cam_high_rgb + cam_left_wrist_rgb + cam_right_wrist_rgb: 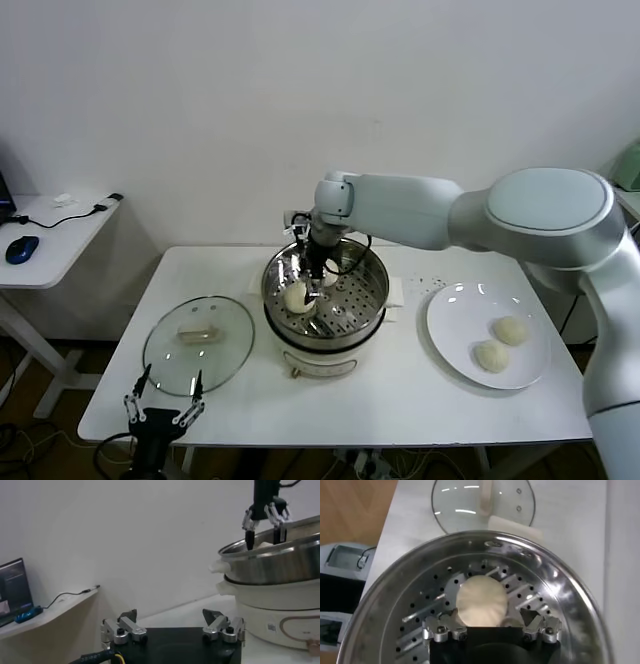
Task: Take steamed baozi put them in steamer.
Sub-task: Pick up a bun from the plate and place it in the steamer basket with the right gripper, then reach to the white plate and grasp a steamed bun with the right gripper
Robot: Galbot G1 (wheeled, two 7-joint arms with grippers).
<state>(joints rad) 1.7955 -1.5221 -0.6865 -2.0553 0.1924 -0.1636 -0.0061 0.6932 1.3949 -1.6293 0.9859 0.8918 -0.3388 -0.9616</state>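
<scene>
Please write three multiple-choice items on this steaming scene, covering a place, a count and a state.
1. Where does the glass lid lie?
A. on the table, on the robot's left of the steamer
B. on the steamer
C. on the plate

2. How many baozi remain on the plate?
A. none
B. two
C. four

3. How is the right tool?
A. shut on a baozi
B. open over the steamer
C. parked at the table edge

Answers: 1 A, the lid rests flat on the tabletop; 2 B, two buns sit there; 3 B, its fingers stand apart above a baozi lying on the tray.
</scene>
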